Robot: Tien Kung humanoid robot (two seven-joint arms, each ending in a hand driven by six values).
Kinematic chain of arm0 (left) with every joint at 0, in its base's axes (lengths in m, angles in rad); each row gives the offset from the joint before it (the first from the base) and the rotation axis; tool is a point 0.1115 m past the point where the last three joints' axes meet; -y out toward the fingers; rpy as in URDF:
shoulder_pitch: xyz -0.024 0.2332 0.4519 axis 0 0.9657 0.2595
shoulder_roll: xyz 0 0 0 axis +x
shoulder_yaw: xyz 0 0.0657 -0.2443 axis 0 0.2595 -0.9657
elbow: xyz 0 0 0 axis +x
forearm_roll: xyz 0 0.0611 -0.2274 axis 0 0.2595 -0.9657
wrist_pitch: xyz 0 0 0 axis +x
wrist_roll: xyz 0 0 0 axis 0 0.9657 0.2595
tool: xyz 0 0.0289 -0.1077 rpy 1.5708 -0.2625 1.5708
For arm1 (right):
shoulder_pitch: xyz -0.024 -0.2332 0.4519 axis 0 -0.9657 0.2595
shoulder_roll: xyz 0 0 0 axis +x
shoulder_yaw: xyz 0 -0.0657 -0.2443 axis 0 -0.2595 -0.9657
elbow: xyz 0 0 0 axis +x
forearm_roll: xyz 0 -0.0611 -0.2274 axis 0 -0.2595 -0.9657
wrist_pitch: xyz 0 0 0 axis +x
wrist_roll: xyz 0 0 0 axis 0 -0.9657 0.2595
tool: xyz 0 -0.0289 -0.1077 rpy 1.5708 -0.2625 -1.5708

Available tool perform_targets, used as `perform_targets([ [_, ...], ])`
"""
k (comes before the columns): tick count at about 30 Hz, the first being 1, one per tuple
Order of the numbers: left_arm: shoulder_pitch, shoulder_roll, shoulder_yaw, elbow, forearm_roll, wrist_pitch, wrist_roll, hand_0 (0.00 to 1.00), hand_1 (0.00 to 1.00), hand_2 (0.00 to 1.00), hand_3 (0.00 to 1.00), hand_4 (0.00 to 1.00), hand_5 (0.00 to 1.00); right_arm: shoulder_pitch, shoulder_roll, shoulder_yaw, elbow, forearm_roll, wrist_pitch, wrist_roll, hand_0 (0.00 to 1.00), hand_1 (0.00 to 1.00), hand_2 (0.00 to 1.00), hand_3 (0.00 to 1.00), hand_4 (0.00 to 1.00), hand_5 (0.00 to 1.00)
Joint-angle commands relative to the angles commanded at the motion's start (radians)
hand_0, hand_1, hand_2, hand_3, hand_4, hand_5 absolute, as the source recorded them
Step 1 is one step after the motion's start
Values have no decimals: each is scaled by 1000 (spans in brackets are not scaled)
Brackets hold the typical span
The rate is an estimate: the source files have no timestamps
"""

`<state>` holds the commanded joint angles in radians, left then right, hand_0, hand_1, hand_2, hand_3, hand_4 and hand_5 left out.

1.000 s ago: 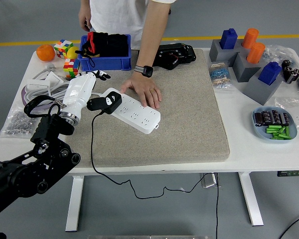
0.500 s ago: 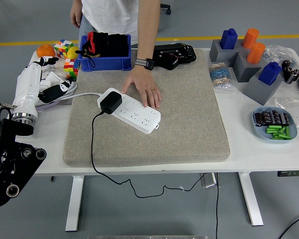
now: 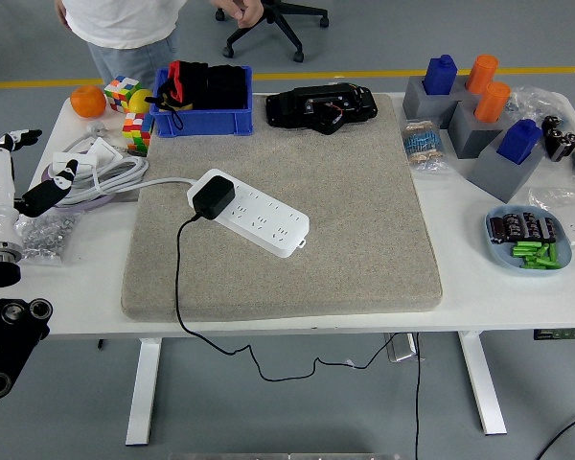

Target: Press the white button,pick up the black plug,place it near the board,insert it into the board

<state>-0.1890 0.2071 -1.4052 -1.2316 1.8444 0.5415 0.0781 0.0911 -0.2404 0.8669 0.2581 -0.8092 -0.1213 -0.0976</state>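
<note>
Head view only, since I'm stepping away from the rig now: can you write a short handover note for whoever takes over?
Left hand: at the table's left edge, fingers relaxed, holding nothing. Right hand: out of view.
Black plug: seated in the left end of the white power strip, which lies on the grey mat; its cable hangs over the near edge.
Person: standing back at the far side, hands off the table.
Done: the plug appears inserted.
Left: apparently nothing; whether the button was pressed can't be told.

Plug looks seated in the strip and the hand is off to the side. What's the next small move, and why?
Probably just rest the left hand at the table's left edge. The black plug already sits in the white power strip, its cable trailing off the mat, and nobody's hand is on the strip.
</note>
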Motion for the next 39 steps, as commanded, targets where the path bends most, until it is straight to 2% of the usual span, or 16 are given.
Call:
perform_targets([
  [4,1,-2,-5,17,-66,-14,0,889,829,764,745,808,283,3,-1,6,3,-3,1,-1,822,653,654,629,758,497],
  [11,4,-6,-18,18,-94,-15,-4,881,833,767,745,810,284,5,-2,7,5,-4,3,-4,823,653,654,630,758,497],
  [39,-5,-12,-60,14,-116,-40,-4,884,833,765,744,804,283,19,-9,17,15,-11,3,-4,823,653,654,632,759,499],
])
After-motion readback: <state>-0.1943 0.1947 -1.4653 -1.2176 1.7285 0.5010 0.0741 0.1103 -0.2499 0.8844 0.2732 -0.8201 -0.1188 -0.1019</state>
